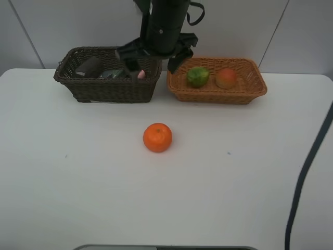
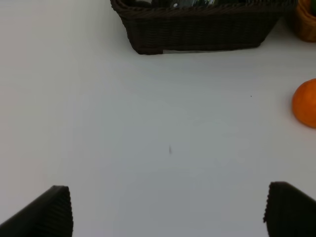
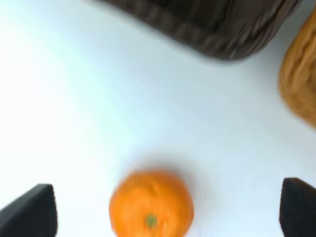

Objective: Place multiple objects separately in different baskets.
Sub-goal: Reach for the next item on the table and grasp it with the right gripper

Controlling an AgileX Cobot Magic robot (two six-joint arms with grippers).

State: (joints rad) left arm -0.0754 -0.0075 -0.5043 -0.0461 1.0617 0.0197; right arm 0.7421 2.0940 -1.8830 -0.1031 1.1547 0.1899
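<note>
**A:** Where is your orange (image 1: 157, 137) sitting relative to the right gripper (image 3: 168, 210)?

**B:** You are looking at it on the white table (image 1: 78, 172), alone, well in front of both baskets. In your right wrist view it is lying between the two fingertips (image 3: 34, 210), touching neither; the jaws are standing wide apart with nothing in them.

**A:** And your left gripper (image 2: 168, 212)?

**B:** It is also gaping wide and gripping nothing, hanging over bare table. The orange is showing only at the edge of that view, off to one side, near the dark brown basket (image 1: 106, 86).

**A:** What are the baskets holding?

**B:** The orange-tan basket (image 1: 216, 91) is holding the green fruit (image 1: 197, 76) and the red-yellow fruit (image 1: 226, 78), side by side and apart. The dark one is holding a dark grey cup (image 1: 87, 67) on its side and something pink (image 1: 141, 75); you cannot make out the rest.
</note>
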